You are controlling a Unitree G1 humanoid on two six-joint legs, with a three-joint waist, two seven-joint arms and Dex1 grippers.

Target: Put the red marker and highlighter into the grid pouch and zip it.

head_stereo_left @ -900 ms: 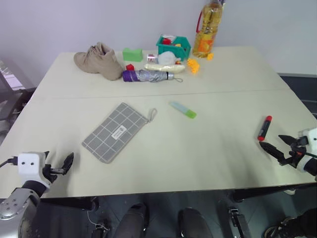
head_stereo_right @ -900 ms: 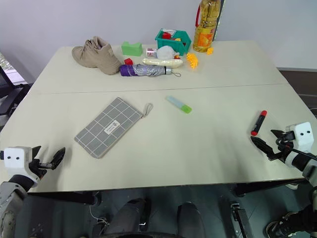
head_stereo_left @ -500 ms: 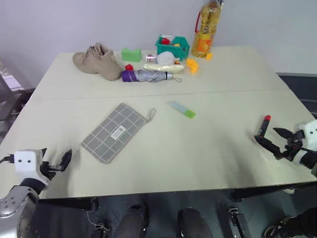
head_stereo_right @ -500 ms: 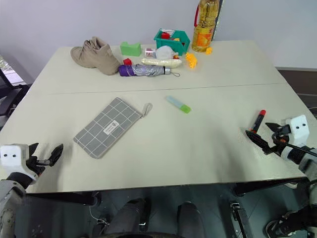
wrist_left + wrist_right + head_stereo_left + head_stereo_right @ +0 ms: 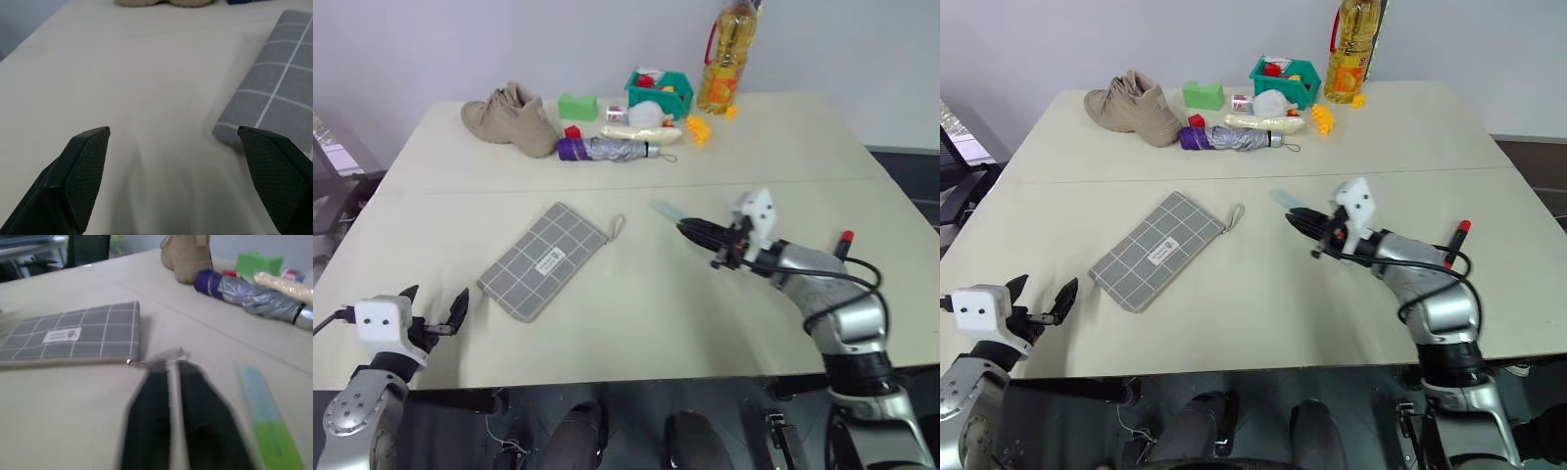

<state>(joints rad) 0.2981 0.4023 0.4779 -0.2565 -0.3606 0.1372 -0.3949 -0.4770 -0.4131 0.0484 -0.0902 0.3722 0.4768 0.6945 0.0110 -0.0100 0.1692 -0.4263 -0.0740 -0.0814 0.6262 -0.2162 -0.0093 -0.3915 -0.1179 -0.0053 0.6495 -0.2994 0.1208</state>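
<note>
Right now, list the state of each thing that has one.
Pouch: flat on the table, zipped shut as far as can be seen.
Highlighter: capped, lying free.
Marker: lying free.
Umbrella: folded.
Left end effector: open, empty.
Right end effector: shut, empty.

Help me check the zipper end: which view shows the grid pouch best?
The right wrist view: the grid pouch is cut off at the left edge, label and zipper end visible. Both eye views show it whole but farther off; the left wrist view catches just one corner.
</note>
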